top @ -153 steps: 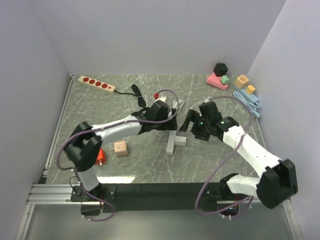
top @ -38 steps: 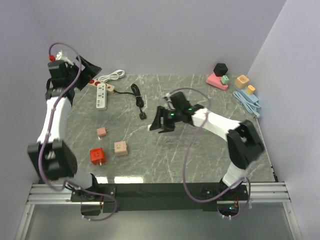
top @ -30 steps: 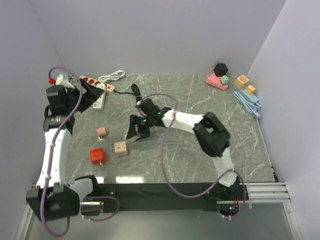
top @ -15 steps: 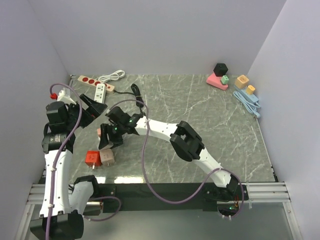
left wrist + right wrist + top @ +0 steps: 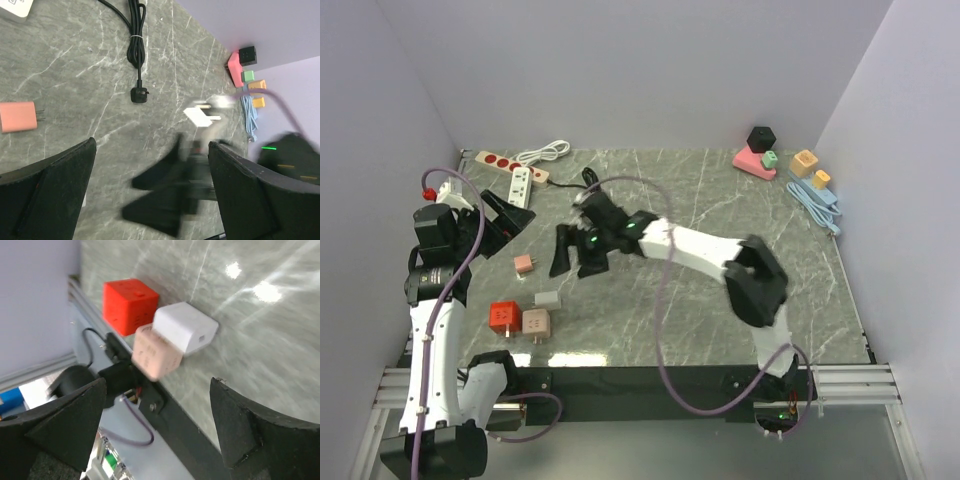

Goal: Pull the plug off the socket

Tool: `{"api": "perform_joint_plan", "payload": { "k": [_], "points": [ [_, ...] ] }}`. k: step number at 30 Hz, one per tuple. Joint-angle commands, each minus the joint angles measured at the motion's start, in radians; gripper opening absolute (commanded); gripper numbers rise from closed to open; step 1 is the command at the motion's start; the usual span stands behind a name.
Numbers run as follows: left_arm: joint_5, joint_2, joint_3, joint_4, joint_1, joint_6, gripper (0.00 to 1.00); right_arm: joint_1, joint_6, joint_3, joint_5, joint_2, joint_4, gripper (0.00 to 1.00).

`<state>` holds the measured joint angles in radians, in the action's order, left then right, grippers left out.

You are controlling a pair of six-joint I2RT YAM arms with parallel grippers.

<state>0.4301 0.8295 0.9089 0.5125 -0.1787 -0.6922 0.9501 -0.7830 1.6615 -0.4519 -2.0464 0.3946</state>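
Pink socket cube (image 5: 536, 322): near left on the desk (image 5: 800, 300), just right of a red cube (image 5: 502, 317).
White plug (image 5: 185, 332): against the socket cube's far side; I cannot tell whether it sits in the cube or lies loose.
My right claw (image 5: 575, 262): reaching across to the left, just beyond the plug, fingers spread wide, holding nothing.
My left claw (image 5: 505, 222): raised at the left, released and empty.
Power strip (image 5: 520, 185): white, far left, apart from both claws.
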Motion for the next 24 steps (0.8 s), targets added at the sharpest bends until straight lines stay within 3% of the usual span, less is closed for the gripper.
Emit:
{"api": "perform_joint_plan", "payload": {
  "k": [1, 8, 12, 18, 24],
  "points": [
    [0.028, -0.001, 0.015, -0.043, 0.001, 0.005, 0.99, -0.074, 0.044, -0.119, 0.042, 0.248, -0.059, 0.90],
    [0.145, 0.046, -0.039, -0.084, 0.027, 0.026, 0.99, -0.324, 0.169, -0.338, 0.239, 0.514, 0.140, 0.91],
    [0.122, 0.089, -0.035, -0.101, 0.125, 0.028, 0.99, -0.525, 0.191, -0.381, 0.323, 0.604, 0.203, 0.90],
    [0.062, 0.171, -0.016, -0.167, 0.332, -0.018, 0.99, -0.810, 0.237, -0.229, 0.536, 0.481, 0.335, 0.96],
    [0.026, 0.261, -0.022, -0.249, 0.442, -0.066, 0.99, -1.040, 0.134, -0.080, 0.561, 0.321, 0.310, 0.96]
  ]
}}
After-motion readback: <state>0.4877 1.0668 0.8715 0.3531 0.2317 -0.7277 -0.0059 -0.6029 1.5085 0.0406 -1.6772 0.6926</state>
